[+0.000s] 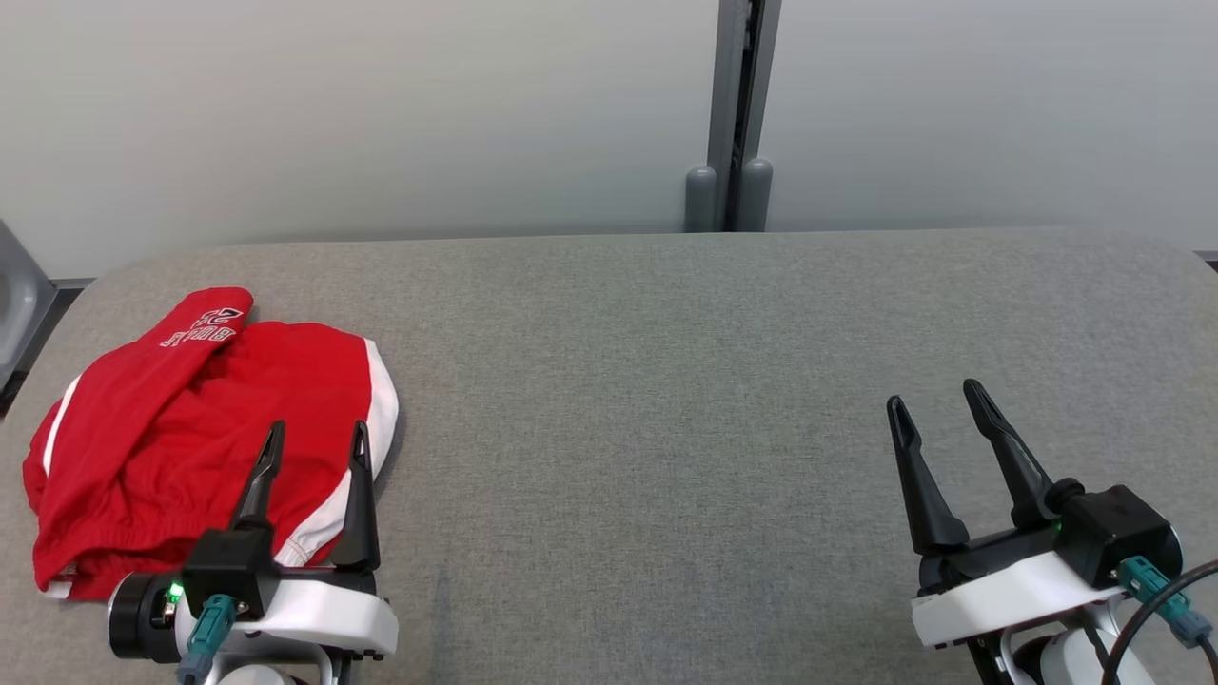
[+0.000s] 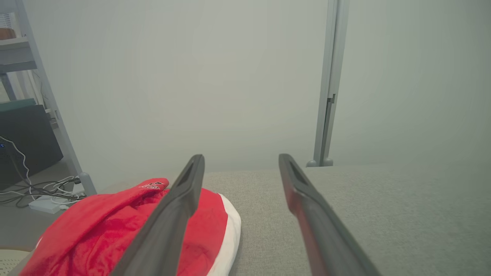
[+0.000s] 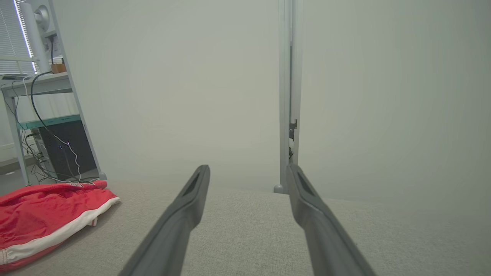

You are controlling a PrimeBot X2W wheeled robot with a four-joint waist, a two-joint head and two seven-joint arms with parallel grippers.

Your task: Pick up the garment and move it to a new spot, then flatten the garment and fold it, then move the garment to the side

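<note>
Grey woven cloth covers the broad tabletop (image 1: 666,381), which runs back to a pale blank wall (image 1: 381,95) split at twelve o'clock by a grey upright post (image 1: 733,114). On this surface the garment (image 1: 190,428), a pair of red shorts with white side stripes, lies far out at about eight o'clock, close to the rounded left edge, bunched in a loose heap with one leg flopped over the rest rather than spread flat. That leaves the wide middle of the cloth free, which looks like the natural place to lay it out. The left gripper (image 1: 318,430) sits at seven o'clock with its two dark fingers spread wide and nothing between them, pointing toward twelve across the near right part of the shorts, probably so that it can reach down on the fabric. The right gripper (image 1: 933,396) waits at five o'clock, well apart from the shorts, its fingers equally wide and empty, angled slightly toward eleven. The left fingers do not touch the cloth but hang clear above it. The near hem is hidden behind that gripper's body, and the white lettering (image 1: 205,328) on the upper leg reads upside down and is too small to make out. Beyond the table at nine o'clock, a grey object is cut off by the frame.
</note>
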